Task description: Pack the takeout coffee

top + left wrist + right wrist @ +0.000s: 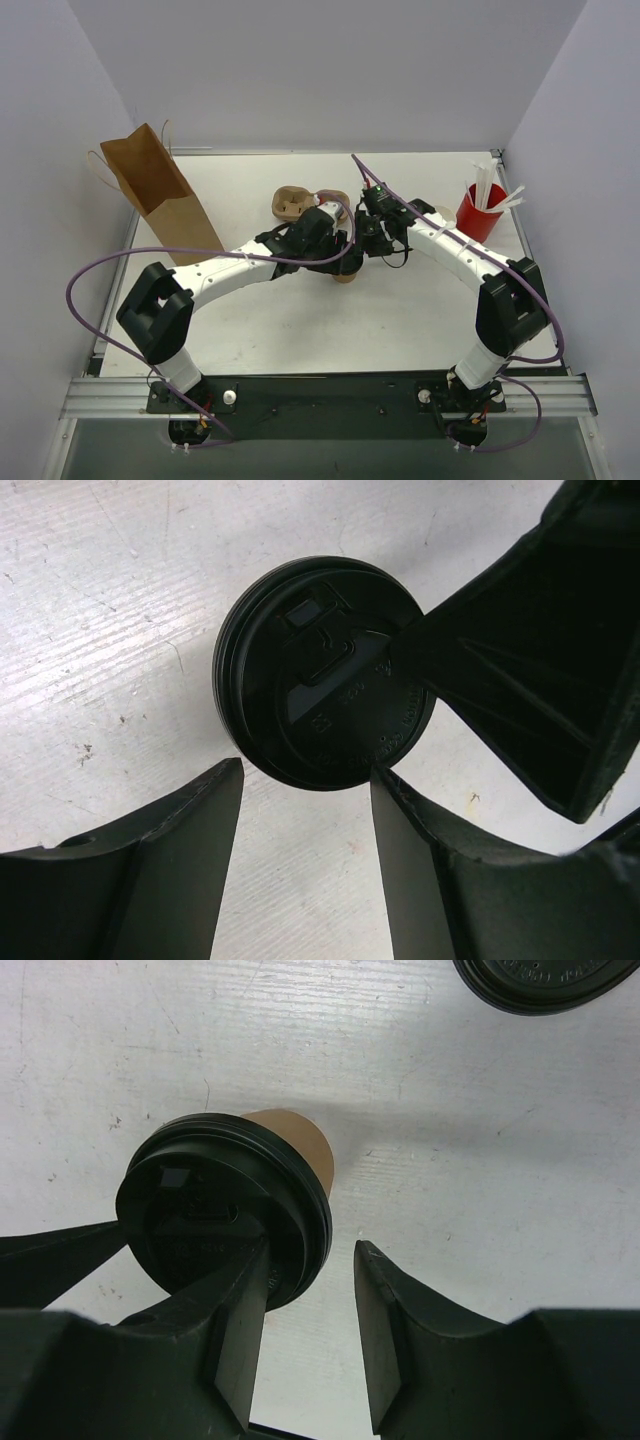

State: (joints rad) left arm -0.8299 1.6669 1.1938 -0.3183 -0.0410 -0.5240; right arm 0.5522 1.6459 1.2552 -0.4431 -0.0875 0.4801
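The coffee [347, 273] is stood near the middle of the table [400, 330], with its lid [320, 680] on. The left gripper [306, 772] is held open, its fingertips near the lid's rim. The right gripper [312, 1250] is spread too, one finger laid across the lid, the other beside it, apart.

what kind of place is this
Likely a robot test cell staged as a coffee packing station: two robot arms on a walled white table, a paper bag, a lidded coffee cup.
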